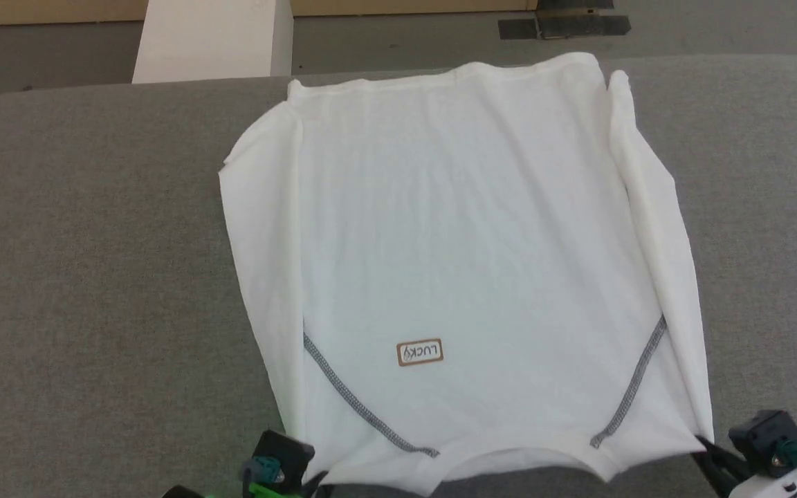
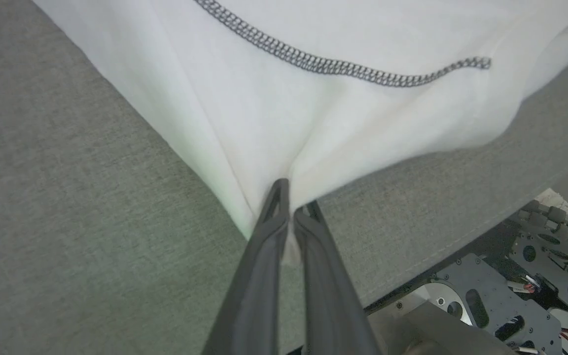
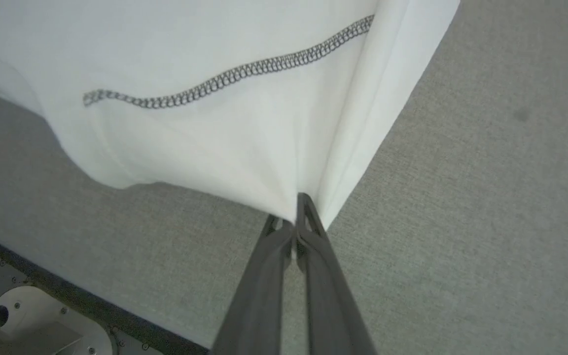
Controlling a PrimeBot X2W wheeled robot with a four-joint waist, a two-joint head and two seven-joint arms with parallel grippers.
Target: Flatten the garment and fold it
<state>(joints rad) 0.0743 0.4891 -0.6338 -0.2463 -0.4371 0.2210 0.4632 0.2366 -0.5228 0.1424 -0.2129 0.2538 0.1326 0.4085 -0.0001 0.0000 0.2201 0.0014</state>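
Here we find the left claw (image 1: 312, 478) at the near left corner of the garment (image 1: 454, 242), closed tight on the white cloth at that shoulder. In the left wrist view the left claw (image 2: 294, 199) pinches the garment (image 2: 313, 113) so that the fabric gathers into a crease running down between its dark fingers (image 2: 264, 256).

The garment lies spread flat on the grey tabletop (image 1: 94, 277), collar (image 1: 516, 462) at the near edge and hem (image 1: 454, 75) at the far edge. Its left sleeve (image 1: 260, 242) is laid straight along the left side. The body is smooth, thin and white, with hardly a wrinkle.

A grey zigzag seam (image 1: 357, 408) slants from the left side toward the collar. Just right of it sits a small brown-bordered patch (image 1: 419, 353) that reads upside down from our side. A second grey seam (image 1: 637, 380) slants in from the right, and the right sleeve (image 1: 654, 228) lies along that side, slightly rumpled near the far end.

At the near right corner the right claw (image 1: 704, 443) is likewise clamped on the shoulder cloth. In the right wrist view the right claw (image 3: 296, 214) grips the garment (image 3: 215, 148), and folds fan out from the pinch.

A white box (image 1: 212, 38) stands beyond the far left of the tabletop.
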